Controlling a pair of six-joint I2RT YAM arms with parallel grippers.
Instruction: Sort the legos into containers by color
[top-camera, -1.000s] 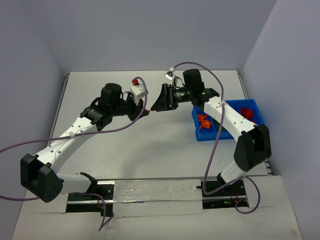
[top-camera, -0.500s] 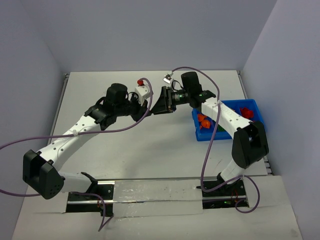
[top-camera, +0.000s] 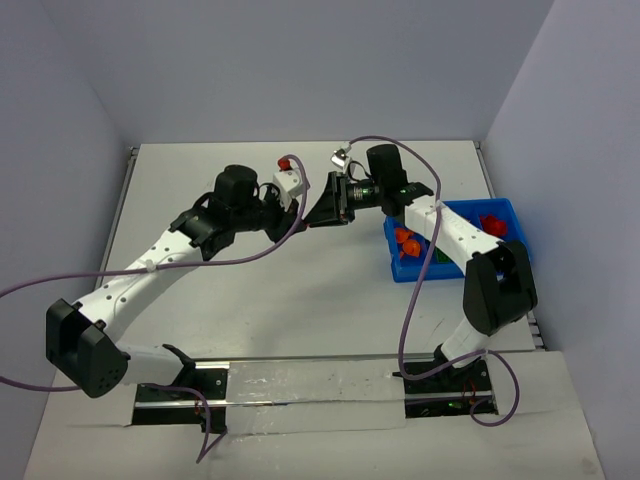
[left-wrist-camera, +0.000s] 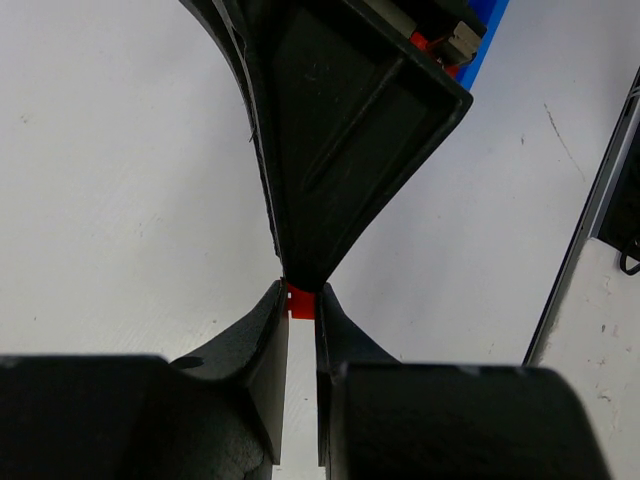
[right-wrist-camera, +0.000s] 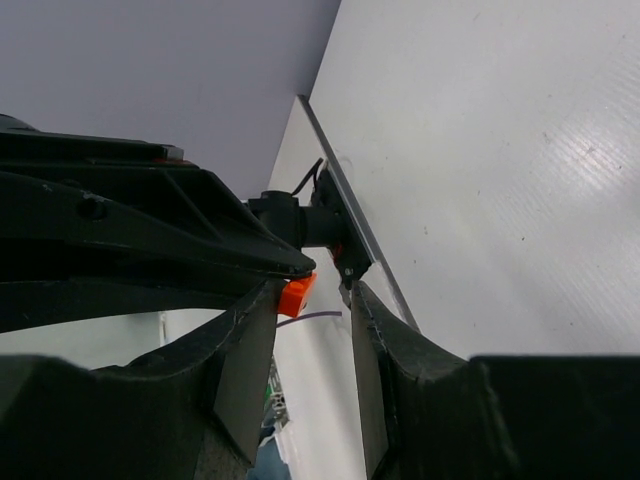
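My left gripper (left-wrist-camera: 301, 292) is shut on a small red lego brick (left-wrist-camera: 301, 301), pinched at the fingertips above the table. My right gripper (right-wrist-camera: 315, 295) is open, with its tips at the same brick (right-wrist-camera: 297, 295). The brick lies against one of its fingers and clear of the other. In the top view the two grippers meet tip to tip, left (top-camera: 299, 214) and right (top-camera: 313, 217), mid-table, and the brick is hidden there. The blue bin (top-camera: 440, 272) sits at the right and holds orange legos (top-camera: 407, 243) and red legos (top-camera: 490, 222).
The right arm's links stretch over the bin's left side. Purple cables (top-camera: 250, 258) loop from both wrists. A metal rail (top-camera: 300, 385) runs along the near edge. Walls close in the table at the back and sides.
My left gripper has moved right and a little back with the red brick, up to the right gripper's tips. The right gripper has turned slightly.
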